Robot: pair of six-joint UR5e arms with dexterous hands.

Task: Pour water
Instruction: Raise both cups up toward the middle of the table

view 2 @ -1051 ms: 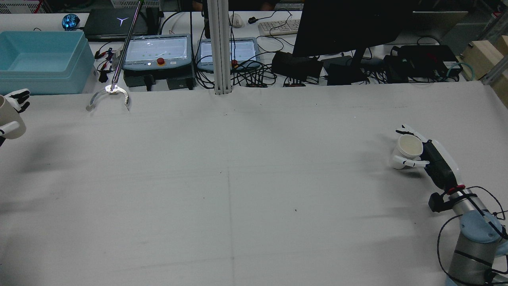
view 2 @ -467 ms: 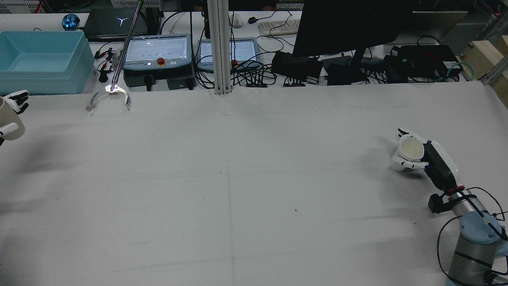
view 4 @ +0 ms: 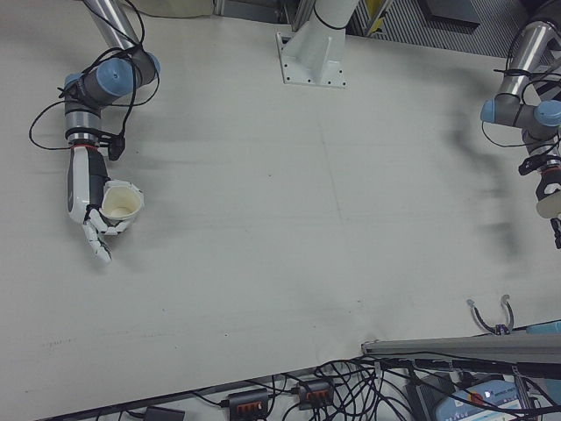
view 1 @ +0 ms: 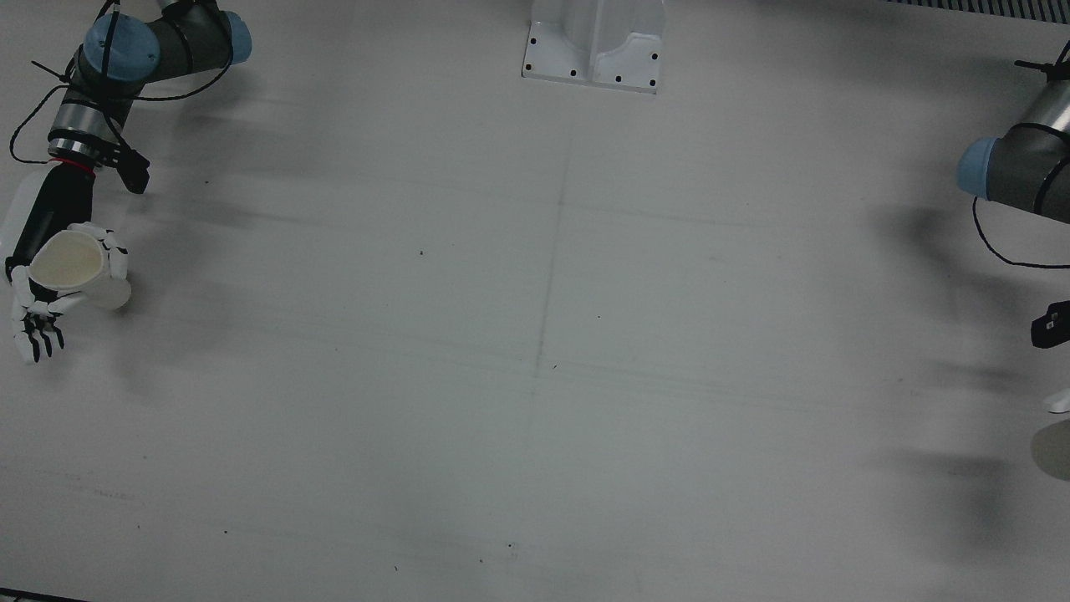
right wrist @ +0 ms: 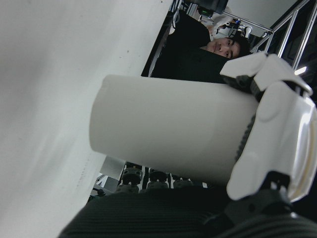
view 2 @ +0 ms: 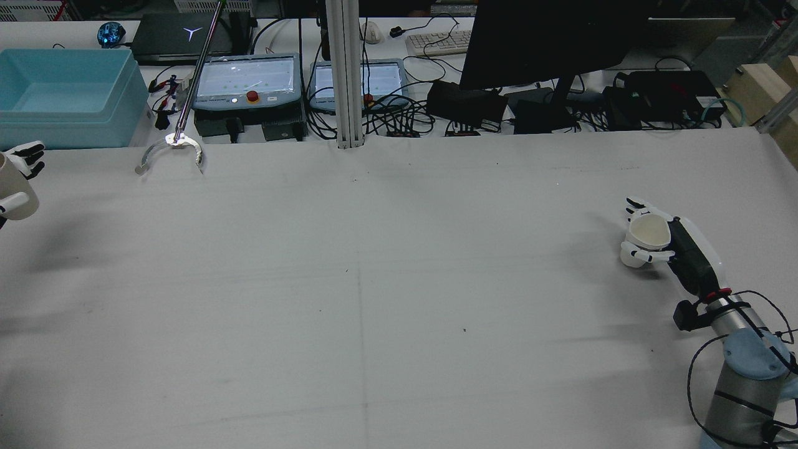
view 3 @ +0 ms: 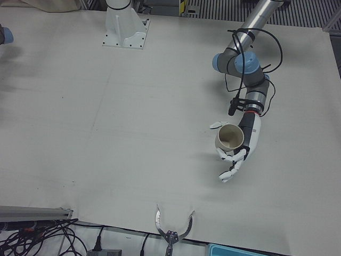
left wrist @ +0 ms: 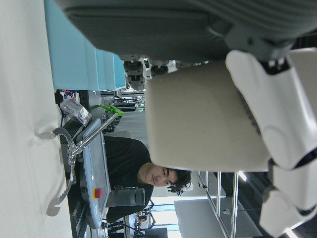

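Observation:
My right hand [view 2: 681,249] is shut on a white paper cup [view 2: 647,233] at the table's right side in the rear view; the cup stands roughly upright, a little above the cloth. The front view shows the hand [view 1: 46,251] and cup [view 1: 73,269] at the left edge; they also show in the right-front view [view 4: 120,203] and the right hand view [right wrist: 168,134]. My left hand [view 3: 242,144] is shut on a beige cup [view 3: 229,138], held upright. In the rear view this cup [view 2: 11,187] is cut by the left edge. It fills the left hand view [left wrist: 198,119].
A metal grabber claw [view 2: 169,149] lies at the table's far edge, also in the left-front view [view 3: 171,226]. A blue bin [view 2: 62,93], teach pendants, cables and a monitor stand behind. A white post base [view 1: 593,50] sits between the arms.
My right hand has risen slightly with the white cup. My left hand is about where it was, and about as much of its cup shows.

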